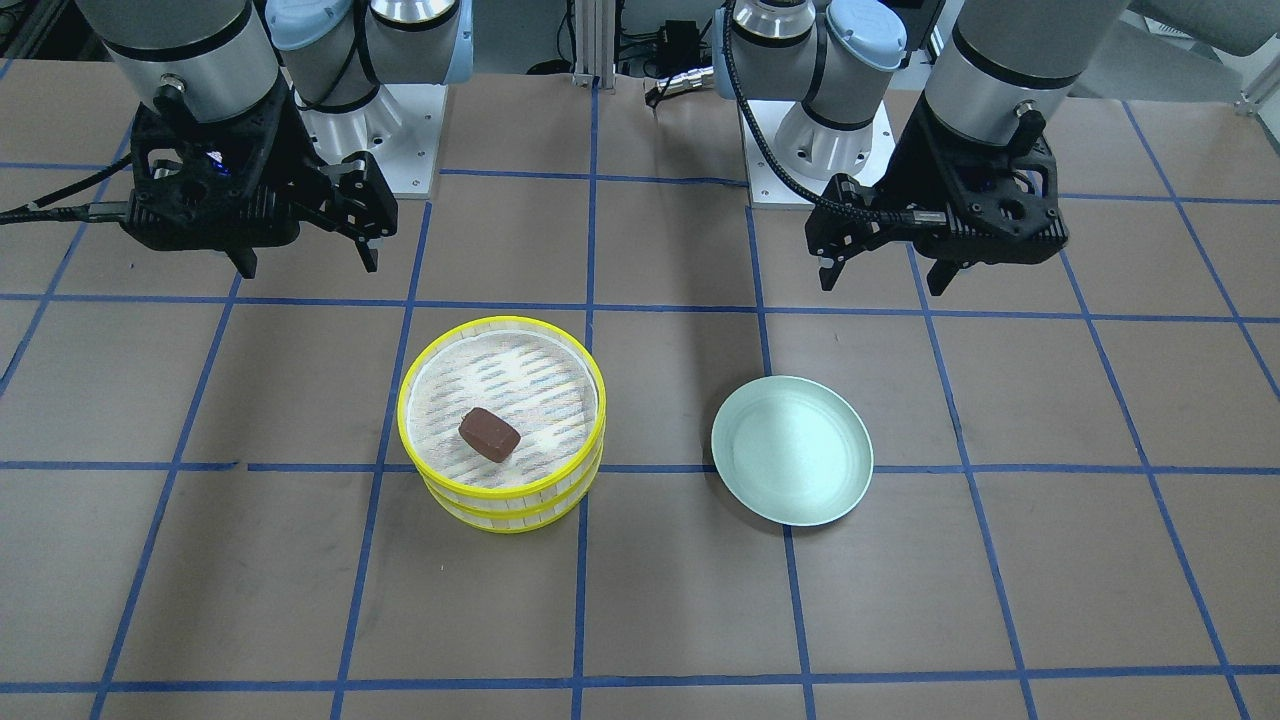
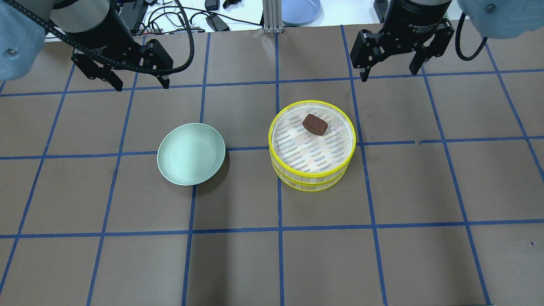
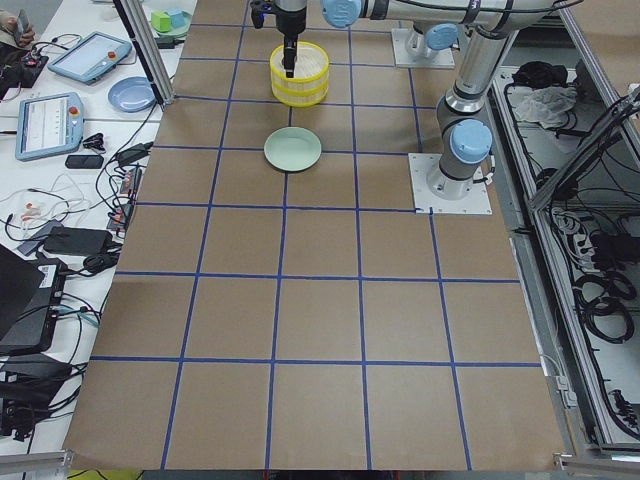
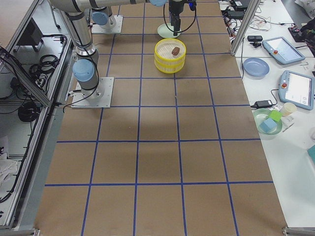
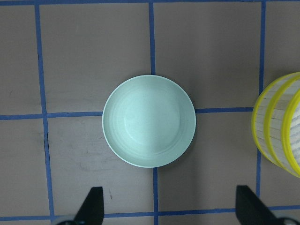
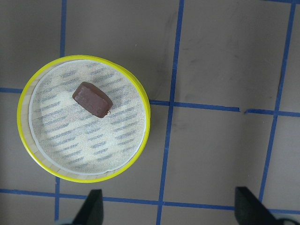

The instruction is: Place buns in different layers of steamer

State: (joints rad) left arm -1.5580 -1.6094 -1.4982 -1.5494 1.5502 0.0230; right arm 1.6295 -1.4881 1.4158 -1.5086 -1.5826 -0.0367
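Both arms hang high above the bench and carry nothing. The left end effector has its fingers spread wide, and so does the right end effector.

The dark chocolate-brown rounded bun lies on the striped floor of the upper yellow-rimmed round steamer tray. That tray sits squarely on the matching lower yellow-rimmed tray. The stack stands below the right end effector, offset toward the left end effector.

You cannot see a cream-white bun in any view. It is probably inside the lower tray, covered by the upper one, but confirm this before you log the task as finished.

The pale green round plate lies directly beneath the left end effector, and no bun shows on it. It stands apart from the stack.

The raised, open posture probably serves to keep both arms clear of the stack. Nothing stands between either end effector and the trays. A blue dish and cables lie off the bench, beyond both end effectors.
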